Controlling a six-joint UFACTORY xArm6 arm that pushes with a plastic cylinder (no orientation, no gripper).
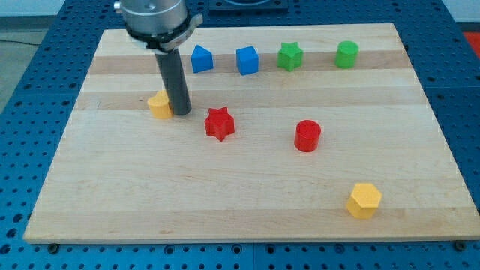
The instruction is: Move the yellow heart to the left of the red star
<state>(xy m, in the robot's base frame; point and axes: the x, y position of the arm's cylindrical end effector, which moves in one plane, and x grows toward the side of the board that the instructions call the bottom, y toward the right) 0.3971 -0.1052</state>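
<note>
The yellow heart [159, 105] lies on the wooden board at the view's left, partly hidden by the rod. My tip [182, 113] rests on the board right against the heart's right side. The red star [220, 124] lies to the right of the tip and a little lower, a short gap away. So the heart is to the left of the star, with the rod between them.
A blue block with a pointed top [201, 58], a blue cube [247, 61], a green star [290, 56] and a green cylinder [346, 54] line the top. A red cylinder [307, 136] sits right of centre. A yellow hexagon [364, 200] lies at bottom right.
</note>
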